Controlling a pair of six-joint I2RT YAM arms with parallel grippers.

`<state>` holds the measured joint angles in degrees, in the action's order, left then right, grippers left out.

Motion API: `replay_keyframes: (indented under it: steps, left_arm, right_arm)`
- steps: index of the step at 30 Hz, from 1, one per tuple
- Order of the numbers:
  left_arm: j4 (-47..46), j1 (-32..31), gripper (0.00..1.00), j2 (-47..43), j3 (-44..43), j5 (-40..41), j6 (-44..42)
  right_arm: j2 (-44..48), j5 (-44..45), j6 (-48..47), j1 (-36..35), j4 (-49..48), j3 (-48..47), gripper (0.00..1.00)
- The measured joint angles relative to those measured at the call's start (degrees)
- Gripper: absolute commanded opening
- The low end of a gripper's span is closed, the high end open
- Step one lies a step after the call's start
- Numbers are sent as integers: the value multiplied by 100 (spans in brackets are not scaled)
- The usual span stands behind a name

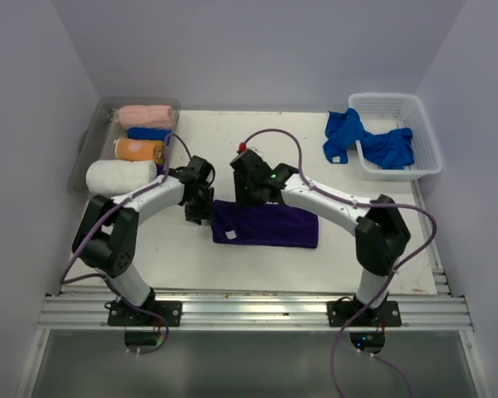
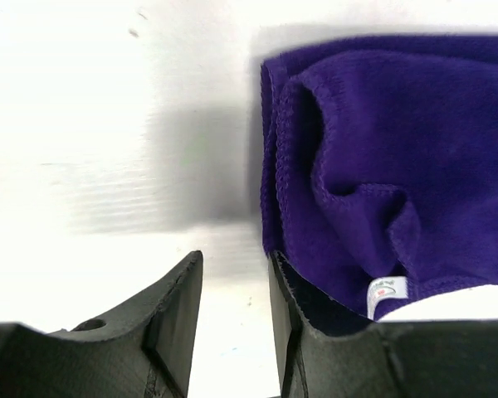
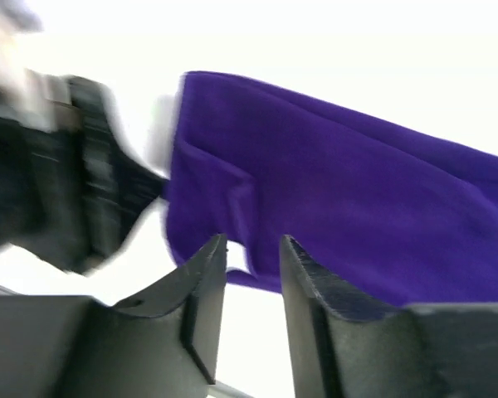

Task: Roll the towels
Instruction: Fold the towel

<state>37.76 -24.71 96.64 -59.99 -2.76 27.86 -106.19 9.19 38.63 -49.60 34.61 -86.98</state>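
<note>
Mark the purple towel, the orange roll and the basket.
purple towel (image 1: 266, 225), top view, middle of the cloth.
orange roll (image 1: 139, 150), top view, middle of its side.
basket (image 1: 401, 172), top view, near wall.

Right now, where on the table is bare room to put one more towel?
Free: the far middle, between the clear bin and the blue towels; also the strip between the purple towel and the table's near edge. Crowded: the purple towel's left end, where the left fingers and right fingers are.
</note>
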Motion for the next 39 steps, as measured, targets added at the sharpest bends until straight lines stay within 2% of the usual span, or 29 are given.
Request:
replay_keyframes:
  steps: [2, 7, 13, 18, 22, 27, 29, 32, 33, 39]
  left_arm:
    - [162, 26, 42, -190, -127, 197, 4]
    - [249, 44, 43, -776, -420, 503, 50]
    - [20, 42, 42, -868, -402, -229, 44]
    - [-306, 44, 39, -575, 72, -870, -4]
    - [-295, 57, 37, -345, 507, -1032, -44]
    - [-304, 98, 37, -260, 619, -1032, -48]
    - [-319, 109, 37, -260, 619, -1025, -50]
    - [-313, 109, 37, -260, 597, -1023, -61]
    - [-313, 109, 37, -260, 586, -1014, -66]
    - [-315, 109, 36, -260, 544, -1005, -66]
  right_arm:
    - [485, 26, 2, 199, -28, 391, 26]
    - [979, -20, 20, 658, -199, 1049, 23]
    - [400, -323, 17, 173, -352, 1126, 28]
    - [-103, -629, 22, -103, -492, 1025, 33]
    - [-420, -734, 20, -68, -592, 785, 37]
    - [-605, -774, 17, -63, -649, 629, 37]
    - [-658, -793, 17, -68, -669, 592, 34]
    - [-713, -846, 17, -94, -708, 555, 22]
    - [-713, -859, 22, -105, -706, 555, 15]
    - [-713, -872, 35, -140, -767, 555, 0]
